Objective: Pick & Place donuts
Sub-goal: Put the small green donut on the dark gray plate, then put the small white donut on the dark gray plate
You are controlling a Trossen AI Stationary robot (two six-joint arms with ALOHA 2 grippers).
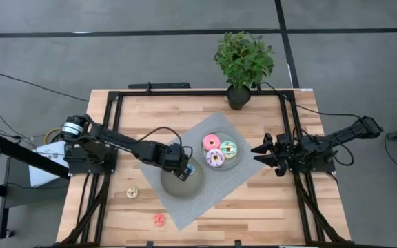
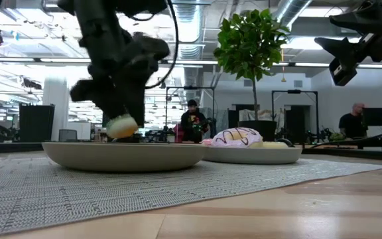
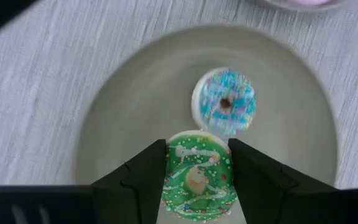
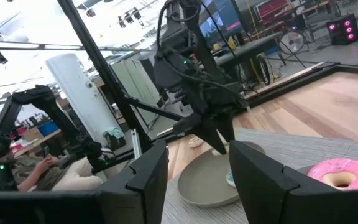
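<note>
My left gripper [image 1: 182,170] hangs over the nearer grey plate [image 1: 173,191], shut on a tiny green donut [image 3: 197,180]. A tiny blue donut [image 3: 224,102] lies flat in that plate, just beyond the green one. The farther plate [image 1: 238,159] holds the pink donut [image 1: 211,142], the yellow-green donut [image 1: 228,148] and the purple-white donut [image 1: 216,159]. A tiny white donut [image 1: 132,193] and a tiny red donut [image 1: 159,220] lie on the bare wood near the table's left front. My right gripper [image 1: 259,153] waits open in the air, right of the farther plate. My left gripper pinches the green donut by its outer rim [image 3: 169,177], one finger on each side, with the icing facing the wrist camera. The fingers come from above, pointing down. In the low view the donut [image 2: 121,125] sits tilted at the fingertips, above the plate's rim.
Both plates rest on a grey woven mat [image 1: 229,186] laid askew on the wooden table. A potted plant [image 1: 242,65] stands at the far edge. Black frame rails [image 1: 112,131] run along the left and right sides. People show in the room behind.
</note>
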